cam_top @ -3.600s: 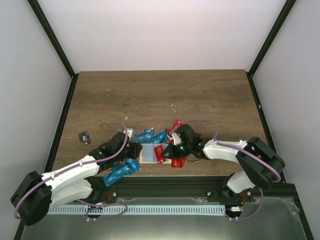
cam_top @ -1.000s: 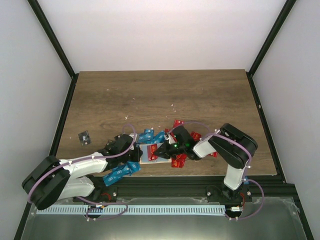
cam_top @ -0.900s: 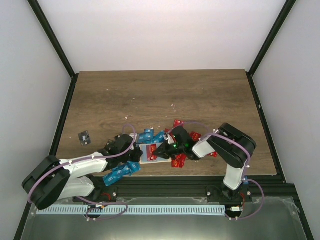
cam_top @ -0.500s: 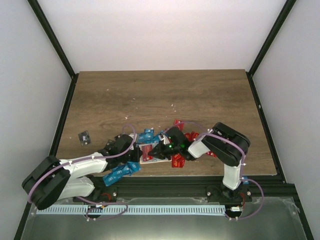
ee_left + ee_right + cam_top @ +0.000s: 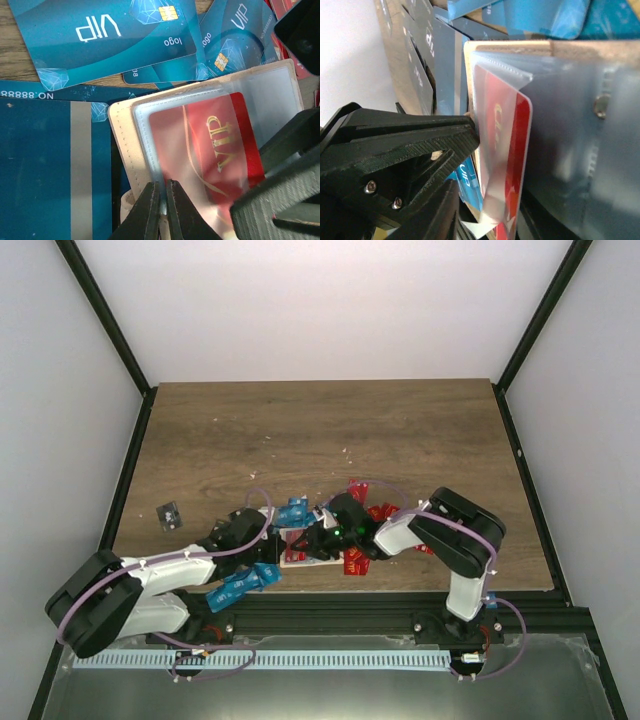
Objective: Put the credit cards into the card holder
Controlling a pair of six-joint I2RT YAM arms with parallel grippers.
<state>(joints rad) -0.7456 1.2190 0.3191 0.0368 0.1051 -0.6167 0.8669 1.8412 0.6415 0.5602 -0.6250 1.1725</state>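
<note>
Plainly, on the wood-grain desk (image 5: 320,430), the left end effector (image 5: 161,200) is pinched shut on the beige card holder (image 5: 125,145), its clear sleeve (image 5: 270,90) holding a red "VIP" card (image 5: 210,145), with blue "VIP" and "logo" cards (image 5: 110,35) beside the holder, and the right end effector (image 5: 280,172) is partly open.

The red card (image 5: 200,145) inside the holder (image 5: 122,145) carries a gold "VIP", running slantwise. Just above the holder, the big blue card (image 5: 100,35) shows a white "VIP" and a small "logo", both upside down. To the holder's upper right, a second blue card (image 5: 240,30) also bears "VIP" and "logo", tilted. Left of the holder, the dark blue card (image 5: 45,165) has "NO.8888…" printed upside down along its top edge. In the right wrist view the red card's gold lettering is cut off and unreadable. From above, most print is too small to read.
</note>
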